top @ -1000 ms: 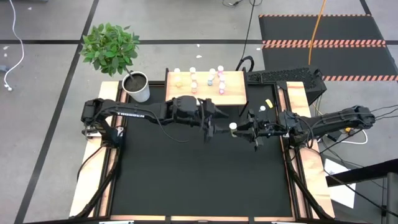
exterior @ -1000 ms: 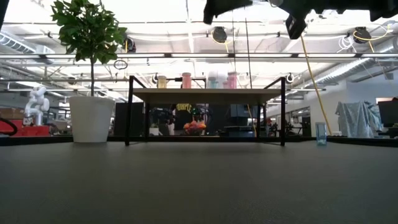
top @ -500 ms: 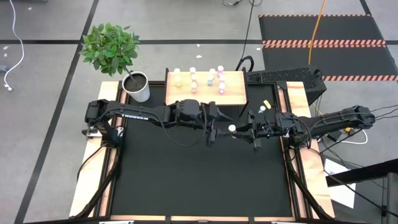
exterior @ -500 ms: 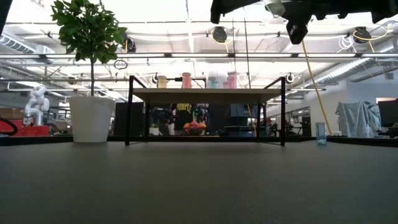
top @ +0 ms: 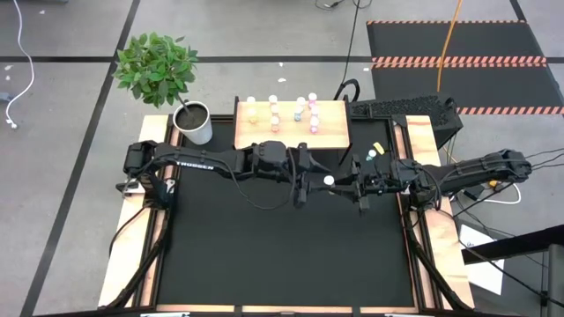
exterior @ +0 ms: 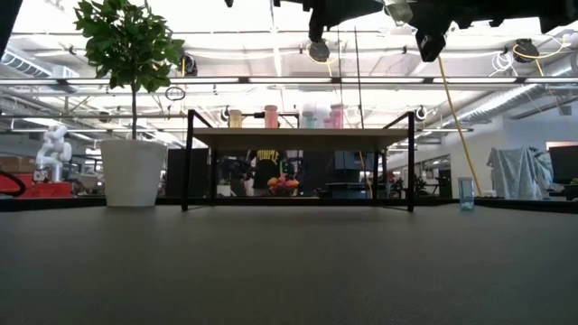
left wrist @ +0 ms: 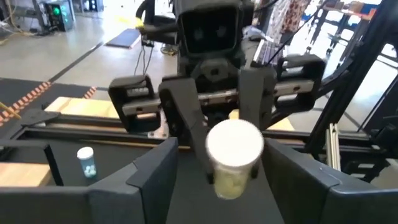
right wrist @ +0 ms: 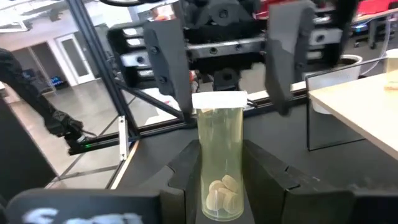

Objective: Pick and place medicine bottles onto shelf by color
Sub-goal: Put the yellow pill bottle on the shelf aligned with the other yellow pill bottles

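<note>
Handover mid-bench: right hand (top: 339,185) gripping yellow bottle (right wrist: 219,163), left hand (top: 304,182) around it, grip unclear. Several bottles on shelf (top: 333,134), one teal bottle (left wrist: 86,161) left near bench's right edge.

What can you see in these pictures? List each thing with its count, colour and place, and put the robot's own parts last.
shelf: one, light wood on dark legs, far edge of the table.
shelf bottles: several, exact count unclear; yellow, pink and teal with white caps, standing on the shelf.
held bottle: one, yellowish with a white cap, in the air over the mat.
loose bottle: one, teal, standing at the table's right side.
plant pot: one, white with a green plant, left of the shelf.
mat: one, black, covering the table.
right gripper: one, dark, shut on the held bottle.
left gripper: one, dark, open on either side of the held bottle's cap.
</note>
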Available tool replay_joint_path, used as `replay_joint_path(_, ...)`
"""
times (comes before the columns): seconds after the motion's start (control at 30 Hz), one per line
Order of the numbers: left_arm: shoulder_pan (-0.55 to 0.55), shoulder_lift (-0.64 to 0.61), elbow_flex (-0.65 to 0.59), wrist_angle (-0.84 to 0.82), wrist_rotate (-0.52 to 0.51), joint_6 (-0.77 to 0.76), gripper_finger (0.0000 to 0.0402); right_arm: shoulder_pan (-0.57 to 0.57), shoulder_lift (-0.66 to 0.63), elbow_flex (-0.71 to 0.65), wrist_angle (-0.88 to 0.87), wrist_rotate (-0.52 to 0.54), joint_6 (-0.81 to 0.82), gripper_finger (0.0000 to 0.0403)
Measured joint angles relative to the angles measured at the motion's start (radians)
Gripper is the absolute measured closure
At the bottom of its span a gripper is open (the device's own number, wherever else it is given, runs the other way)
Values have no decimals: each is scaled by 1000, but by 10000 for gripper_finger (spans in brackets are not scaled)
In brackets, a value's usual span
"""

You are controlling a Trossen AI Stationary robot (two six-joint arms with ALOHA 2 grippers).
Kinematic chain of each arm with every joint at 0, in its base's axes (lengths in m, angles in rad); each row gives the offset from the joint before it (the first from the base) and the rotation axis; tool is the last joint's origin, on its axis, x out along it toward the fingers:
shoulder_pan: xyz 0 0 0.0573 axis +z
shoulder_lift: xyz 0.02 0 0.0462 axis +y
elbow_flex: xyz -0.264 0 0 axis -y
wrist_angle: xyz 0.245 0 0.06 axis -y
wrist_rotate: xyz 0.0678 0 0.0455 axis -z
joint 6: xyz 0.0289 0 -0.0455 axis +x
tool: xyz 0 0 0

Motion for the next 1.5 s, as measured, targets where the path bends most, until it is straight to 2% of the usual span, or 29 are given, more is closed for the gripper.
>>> replay_joint_path(0.87, 9, 11, 0, 33, 10, 15, 176, -8, 0, 0, 5, 21, -15, 307)
replay_joint_path(0.97, 9, 11, 0, 31, 12, 15, 195, -11, 0, 0, 5, 21, -15, 307)
replay_joint_path(1.23, 19, 10, 0, 34, 55, 9, 279, -16, 0, 0, 2, 19, -19, 307)
replay_joint_path(1.5, 25, 10, 0, 45, 56, -19, 275, -16, -1, 1, -6, 18, -14, 304)
